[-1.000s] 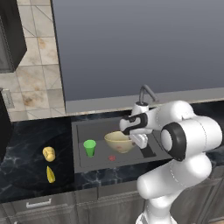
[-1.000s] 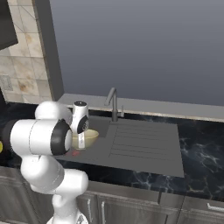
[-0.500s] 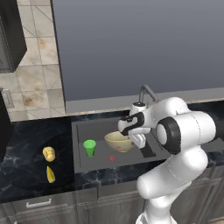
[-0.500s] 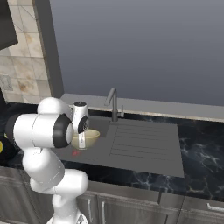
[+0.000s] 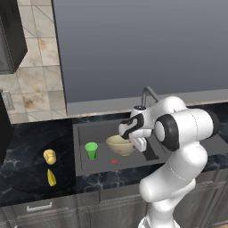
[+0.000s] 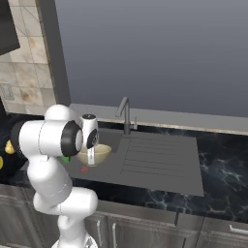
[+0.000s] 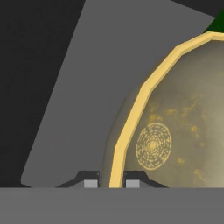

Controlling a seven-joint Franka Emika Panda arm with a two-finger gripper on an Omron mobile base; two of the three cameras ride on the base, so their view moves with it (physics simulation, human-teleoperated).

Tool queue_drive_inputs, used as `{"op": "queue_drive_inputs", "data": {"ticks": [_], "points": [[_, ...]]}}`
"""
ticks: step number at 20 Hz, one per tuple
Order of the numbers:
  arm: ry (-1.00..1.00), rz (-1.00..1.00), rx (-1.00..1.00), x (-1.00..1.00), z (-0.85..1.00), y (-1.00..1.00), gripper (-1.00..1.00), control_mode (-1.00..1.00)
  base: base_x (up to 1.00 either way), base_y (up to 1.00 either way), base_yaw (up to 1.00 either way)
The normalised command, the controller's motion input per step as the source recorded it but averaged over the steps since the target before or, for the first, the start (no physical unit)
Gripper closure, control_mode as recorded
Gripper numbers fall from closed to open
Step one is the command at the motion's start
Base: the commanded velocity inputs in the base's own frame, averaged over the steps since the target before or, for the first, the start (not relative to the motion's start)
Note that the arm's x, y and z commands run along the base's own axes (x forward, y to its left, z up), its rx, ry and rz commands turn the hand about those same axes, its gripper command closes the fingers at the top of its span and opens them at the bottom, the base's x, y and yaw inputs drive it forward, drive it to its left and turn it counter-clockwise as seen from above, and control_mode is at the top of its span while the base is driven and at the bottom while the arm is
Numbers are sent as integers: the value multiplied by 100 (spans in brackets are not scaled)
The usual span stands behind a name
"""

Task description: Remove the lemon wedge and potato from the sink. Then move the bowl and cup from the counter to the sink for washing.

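Straddling the rim of the bowl (image 5: 119, 145) inside the sink (image 5: 84, 133), the pincer (image 7: 111, 183) has 1 fingertip on each side, closed down on that thin edge. Beside it stands the cup (image 5: 91, 150); potato (image 5: 50, 156) and lemon wedge (image 5: 51, 177) lie on the table (image 5: 26, 151).

The arm folds forward and down, wrist bent, its gripper (image 7: 111, 183) pointing downward; the 2 fingertips (image 7: 90, 183) stand a narrow gap apart, straddling a thin rim.
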Motion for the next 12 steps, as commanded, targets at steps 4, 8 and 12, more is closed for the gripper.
{"op": "queue_drive_inputs", "data": {"ticks": [4, 8, 12], "points": [[0, -1, 0, 11, -12, 8, 100, -100, 0, 0, 0], [0, -1, 0, 11, -13, 7, 100, -100, 0, 0, 0], [0, -1, 0, 9, -15, 2, 100, -100, 0, 0, 0]]}}
